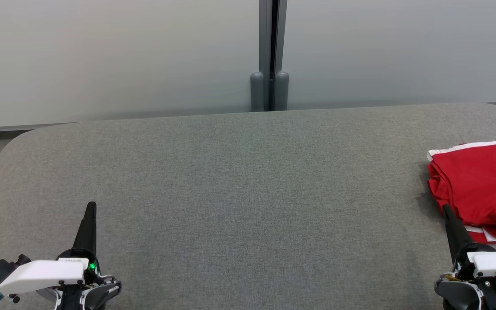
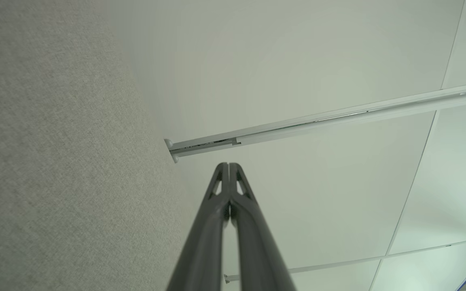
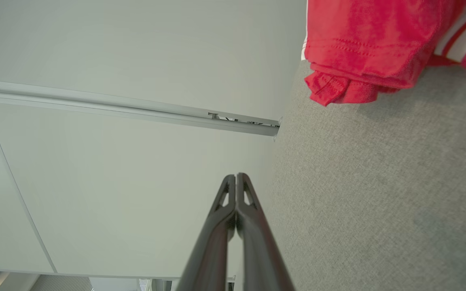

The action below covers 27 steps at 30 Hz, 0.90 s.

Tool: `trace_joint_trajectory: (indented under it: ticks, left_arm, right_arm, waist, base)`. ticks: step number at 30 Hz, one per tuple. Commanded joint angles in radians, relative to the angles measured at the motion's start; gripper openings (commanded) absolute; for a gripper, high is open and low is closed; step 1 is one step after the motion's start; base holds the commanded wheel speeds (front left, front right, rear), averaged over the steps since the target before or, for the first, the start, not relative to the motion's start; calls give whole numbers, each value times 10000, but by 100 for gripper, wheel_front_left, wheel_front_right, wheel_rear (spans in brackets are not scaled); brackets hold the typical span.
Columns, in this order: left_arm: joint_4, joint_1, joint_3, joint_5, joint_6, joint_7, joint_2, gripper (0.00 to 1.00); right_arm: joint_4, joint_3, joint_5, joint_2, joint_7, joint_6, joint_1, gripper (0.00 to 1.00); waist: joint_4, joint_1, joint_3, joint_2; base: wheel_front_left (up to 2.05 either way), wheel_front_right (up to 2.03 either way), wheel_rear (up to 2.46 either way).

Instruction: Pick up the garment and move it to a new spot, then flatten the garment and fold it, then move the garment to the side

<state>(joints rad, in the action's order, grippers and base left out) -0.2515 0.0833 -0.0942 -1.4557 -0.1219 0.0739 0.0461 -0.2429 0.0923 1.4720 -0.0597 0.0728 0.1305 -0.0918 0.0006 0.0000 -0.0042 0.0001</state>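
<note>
we see garment [image 1: 480, 185] folded, red/white, at right edge of grey pad [image 1: 248, 193] | right gripper [image 1: 445, 208] fingers pressed together, empty, tips just beside garment's near-left corner, apart from it | left gripper [image 1: 91, 206] fingers together, empty, at pad's near-left corner, well apart

The garment [image 1: 482, 185] runs off the head view's right edge, so its far side can't be seen. The right gripper [image 1: 445, 208] covers a sliver of its left edge. The right wrist view crops it at top and right.
</note>
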Motion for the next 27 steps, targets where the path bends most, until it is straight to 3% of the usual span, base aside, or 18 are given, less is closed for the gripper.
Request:
trace_joint_trajectory:
  ticks: [1,18,27]
  left_arm:
    - [64,172,-65,-225,-51,56,59,0]
    - [74,327,-215,-1470,-115,389,66,0]
    - [72,323,-232,-1577,-107,439,67,0]
  right_arm:
    - [4,74,197,-14,94,4,-103,0]
    - [-25,231,1311,81,422,4,-206,0]
    - [-31,252,1410,86,461,4,-213,0]
  waist:
    - [0,0,3,-1]
    - [-5,0,64,-1]
    - [-6,0,73,-1]
  base:
    - [0,0,0]
    - [0,0,0]
    - [0,0,0]
